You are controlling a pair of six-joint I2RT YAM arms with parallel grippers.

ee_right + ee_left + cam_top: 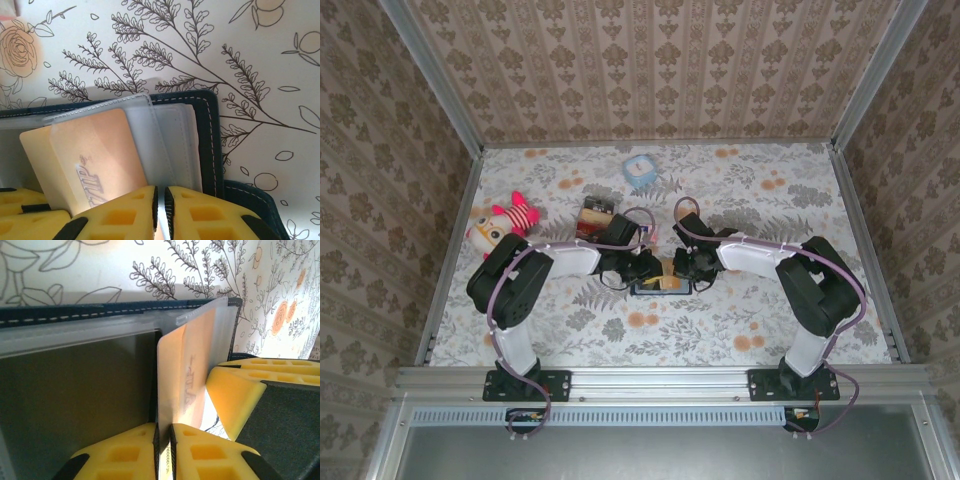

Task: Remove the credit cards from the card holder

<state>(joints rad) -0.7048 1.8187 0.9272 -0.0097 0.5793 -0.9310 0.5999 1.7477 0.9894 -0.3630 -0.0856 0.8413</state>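
We see a table (740,320) under a floral cloth, with the left arm (520,285) and right arm (810,285) reaching in from the near edge to meet at its middle. A plush toy (505,225) and a red-and-tan box (595,215) sit well apart, off to the left and further back.

Between the two wrists the navy holder (658,287) lies open on the cloth. Both grippers crowd over it from opposite sides, most likely so that one can steady it while the other works a card loose.

The left gripper (162,440) has its yellow jaws at the edge of an orange card sticking out of a clear sleeve (195,340) that stands up from the holder. We judge this grip is there to pull the card out of the sleeve.

The right gripper (160,205) sits just beside that sleeve with its jaws slightly open. We cannot tell whether anything thin is caught between them.

The cards (95,160) are not yet out. The orange one sits inside the sleeve, with its bare end sticking out
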